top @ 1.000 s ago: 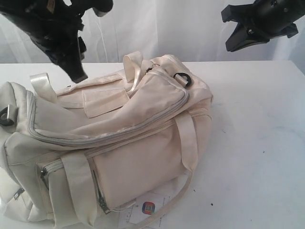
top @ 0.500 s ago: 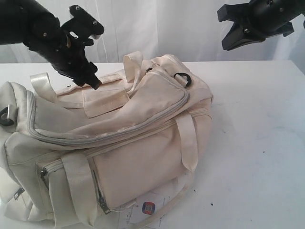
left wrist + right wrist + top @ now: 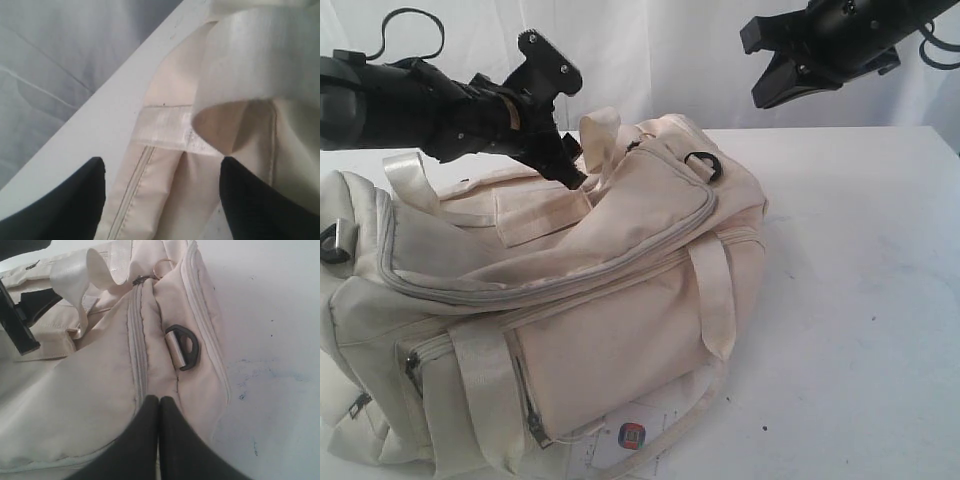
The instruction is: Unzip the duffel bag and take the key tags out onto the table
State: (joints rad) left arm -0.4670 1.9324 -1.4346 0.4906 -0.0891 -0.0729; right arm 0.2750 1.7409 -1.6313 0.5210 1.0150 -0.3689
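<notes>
Bag (image 3: 610, 290) lies zipped on your counter (image 3: 860, 300), toward its front left corner. Your left pincer (image 3: 162, 167) is spread wide, empty, tips down at the bag's top beside a looped strap (image 3: 250, 60). Your right pincer (image 3: 159, 399) is clenched on nothing, up in the air near the bag's end facing the right edge.

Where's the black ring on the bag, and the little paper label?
black ring (image 3: 194, 359), right wrist view, on its curved plastic edge.
paper label (image 3: 632, 435), exterior view, on its red-blue mark.
</notes>
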